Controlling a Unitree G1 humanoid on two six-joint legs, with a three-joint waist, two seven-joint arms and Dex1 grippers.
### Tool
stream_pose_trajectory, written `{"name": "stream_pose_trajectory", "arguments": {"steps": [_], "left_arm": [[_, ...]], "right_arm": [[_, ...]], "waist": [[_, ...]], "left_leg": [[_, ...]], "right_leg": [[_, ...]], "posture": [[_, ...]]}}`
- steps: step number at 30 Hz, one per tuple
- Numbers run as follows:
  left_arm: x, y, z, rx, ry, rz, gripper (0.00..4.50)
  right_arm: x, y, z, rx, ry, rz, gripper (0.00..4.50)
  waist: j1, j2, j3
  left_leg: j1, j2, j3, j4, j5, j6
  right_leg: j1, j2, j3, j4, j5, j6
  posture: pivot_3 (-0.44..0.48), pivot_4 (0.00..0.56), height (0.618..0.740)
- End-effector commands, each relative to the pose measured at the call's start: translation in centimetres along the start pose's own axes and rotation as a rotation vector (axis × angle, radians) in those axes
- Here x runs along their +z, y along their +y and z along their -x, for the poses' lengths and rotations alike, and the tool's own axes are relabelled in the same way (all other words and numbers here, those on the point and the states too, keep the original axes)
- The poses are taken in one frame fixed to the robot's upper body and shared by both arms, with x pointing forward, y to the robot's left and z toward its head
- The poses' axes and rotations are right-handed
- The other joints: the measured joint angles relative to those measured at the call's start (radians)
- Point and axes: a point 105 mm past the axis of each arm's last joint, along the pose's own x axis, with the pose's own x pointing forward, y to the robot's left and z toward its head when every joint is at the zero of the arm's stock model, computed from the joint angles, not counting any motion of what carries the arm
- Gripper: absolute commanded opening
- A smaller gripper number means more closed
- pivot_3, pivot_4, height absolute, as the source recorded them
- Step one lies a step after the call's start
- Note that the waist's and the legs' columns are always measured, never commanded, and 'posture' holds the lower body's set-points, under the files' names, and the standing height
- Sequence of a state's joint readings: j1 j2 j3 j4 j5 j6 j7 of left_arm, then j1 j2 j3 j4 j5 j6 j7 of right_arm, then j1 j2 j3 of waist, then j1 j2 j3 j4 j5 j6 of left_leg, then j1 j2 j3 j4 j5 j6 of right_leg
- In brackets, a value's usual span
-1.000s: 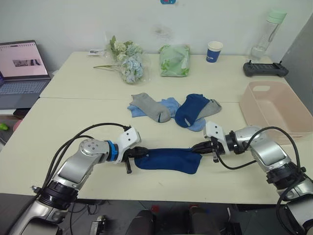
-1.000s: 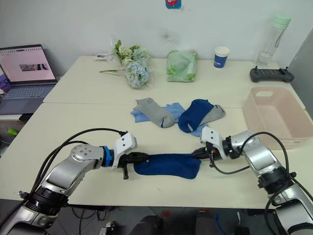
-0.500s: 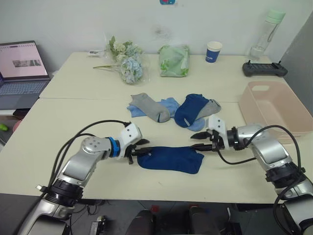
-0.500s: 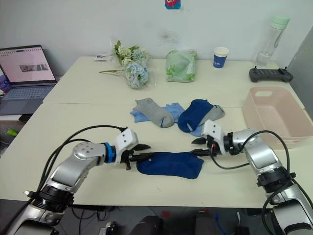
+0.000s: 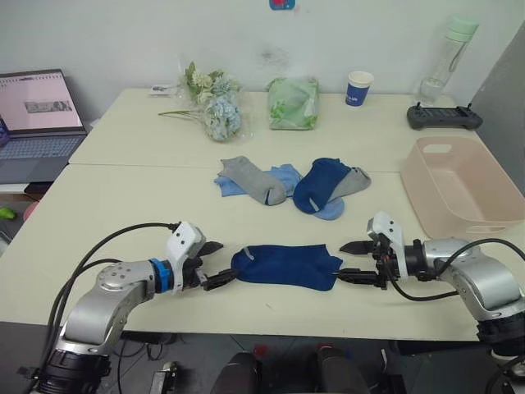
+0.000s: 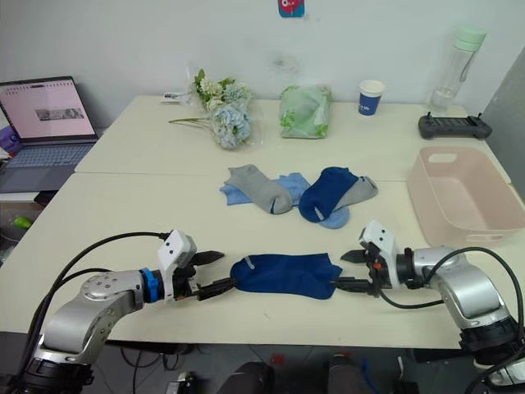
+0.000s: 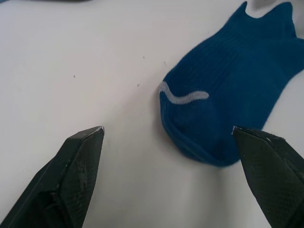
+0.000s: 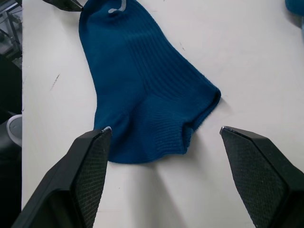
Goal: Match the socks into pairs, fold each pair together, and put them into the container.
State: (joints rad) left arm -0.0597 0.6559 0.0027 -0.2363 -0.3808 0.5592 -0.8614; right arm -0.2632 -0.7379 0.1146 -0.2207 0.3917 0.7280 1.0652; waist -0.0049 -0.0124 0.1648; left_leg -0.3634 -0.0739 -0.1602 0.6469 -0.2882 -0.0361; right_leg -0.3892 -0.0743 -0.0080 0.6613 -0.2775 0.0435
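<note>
A dark navy knit ankle sock (image 5: 285,266) lies flat at the table's near edge, between the left gripper (image 5: 213,264) and right gripper (image 5: 356,262), both spread wide with their lower fingertips at its ends. Its navy mate (image 5: 318,184) sits in the heap beyond, the pale pink plastic tub (image 5: 462,184) far right. Pinching only one knit layer could bunch the sock when lifted.

A pale table (image 5: 123,205), made of two tops joined along a seam, was seen carrying a navy sock (image 5: 283,265) laid flat near its front edge and a heap of grey, light blue and navy socks (image 5: 291,185) at its middle. A pink tub (image 5: 459,185) was set at its right side, with flowers (image 5: 215,107), a green bag (image 5: 292,102), a blue paper cup (image 5: 358,87), a bottle (image 5: 447,56) and a black controller (image 5: 445,116) lined along the far edge
</note>
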Motion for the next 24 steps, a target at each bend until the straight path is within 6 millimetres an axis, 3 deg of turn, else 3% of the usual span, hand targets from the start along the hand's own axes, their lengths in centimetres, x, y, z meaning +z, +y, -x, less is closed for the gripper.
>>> {"name": "stream_pose_trajectory", "arguments": {"steps": [1, 3, 5, 16, 18, 24], "left_arm": [[0.4, -0.2, -0.7, 0.025, -0.035, -0.008, 4.49], [0.4, 0.1, -1.0, 0.044, -0.037, -0.016, 4.31], [0.2, 0.0, -1.3, 0.036, -0.031, -0.021, 3.90], [0.1, -1.4, -0.8, -0.011, -0.043, 0.024, 0.50], [0.2, -1.6, -0.5, -0.002, -0.056, 0.047, 0.03], [0.1, -3.9, 0.9, -0.044, -0.100, 0.197, 0.03]], "right_arm": [[0.6, 0.3, -0.3, -0.007, -0.026, 0.025, 3.92], [0.6, 0.3, -0.5, -0.008, -0.032, 0.018, 3.92], [0.4, 0.1, -0.5, -0.012, -0.027, 0.026, 3.55], [-0.3, 0.9, -0.2, 0.041, -0.026, 0.017, 0.00], [-0.3, 1.1, 0.0, 0.048, -0.034, 0.005, 0.00], [-0.1, 2.7, 1.3, 0.122, -0.019, -0.025, 0.00]], "waist": [[0.001, 0.000, 0.000], [0.002, 0.000, 0.000], [0.003, 0.000, 0.000], [0.002, 0.000, 0.000], [0.002, 0.000, 0.000], [0.002, 0.000, 0.000]], "left_leg": [[0.000, 0.000, 0.000, 0.000, 0.001, -0.002], [0.000, 0.000, 0.000, 0.000, 0.001, -0.003], [0.000, 0.000, 0.000, 0.000, 0.001, -0.003], [0.000, 0.000, 0.000, 0.000, 0.001, -0.002], [0.000, 0.000, 0.000, 0.000, 0.001, -0.002], [-0.001, 0.000, 0.000, 0.000, 0.001, -0.002]], "right_leg": [[0.000, 0.000, 0.000, 0.000, 0.000, 0.000], [0.000, 0.000, 0.000, -0.001, 0.000, 0.000], [0.000, 0.000, 0.000, 0.000, 0.000, 0.000], [0.000, 0.000, 0.000, -0.001, 0.000, 0.000], [0.000, 0.000, 0.000, -0.001, 0.000, 0.000], [0.000, 0.000, 0.000, -0.001, 0.000, 0.000]], "posture": [[0.000, 0.150, 0.740], [0.000, 0.150, 0.740], [0.000, 0.150, 0.740], [0.000, 0.150, 0.740], [0.000, 0.150, 0.740], [0.000, 0.150, 0.740]]}}
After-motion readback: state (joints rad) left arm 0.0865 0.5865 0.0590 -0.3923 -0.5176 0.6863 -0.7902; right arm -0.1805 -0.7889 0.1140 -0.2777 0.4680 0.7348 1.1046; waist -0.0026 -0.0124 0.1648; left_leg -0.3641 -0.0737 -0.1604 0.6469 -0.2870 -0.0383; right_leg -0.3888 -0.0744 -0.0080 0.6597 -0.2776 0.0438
